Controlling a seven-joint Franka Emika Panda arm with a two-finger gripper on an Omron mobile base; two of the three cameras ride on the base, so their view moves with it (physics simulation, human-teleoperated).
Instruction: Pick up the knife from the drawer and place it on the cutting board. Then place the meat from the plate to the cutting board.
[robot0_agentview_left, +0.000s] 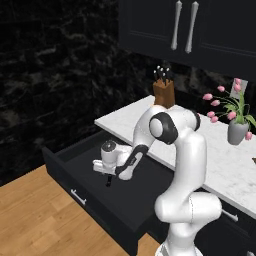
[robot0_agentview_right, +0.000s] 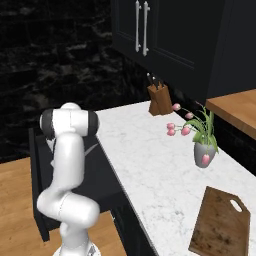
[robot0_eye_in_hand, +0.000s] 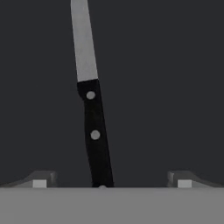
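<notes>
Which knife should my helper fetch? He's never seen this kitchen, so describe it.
Below the white marble counter, the wide black drawer stands pulled open. The knife lies flat on its floor, silver blade, black riveted handle, unlike the handles upright in the wooden block.

The knife (robot0_eye_in_hand: 93, 109) beneath me has a smooth, matt grey metal blade and a black handle with a slight sheen, set with pale metal rivets. The drawer (robot0_agentview_left: 75, 170) floor is a flat, matt black surface; its front carries a small bright metal bar. My arm shell is glossy white plastic with dark joints. The counter (robot0_agentview_right: 150, 155) is polished white stone with faint grey veining. The cutting board (robot0_agentview_right: 220, 225) shows brown wood grain, satin finish. The knife block (robot0_agentview_left: 163, 94) is brown wood. The floor (robot0_agentview_left: 30, 215) is light wood planking.
</notes>
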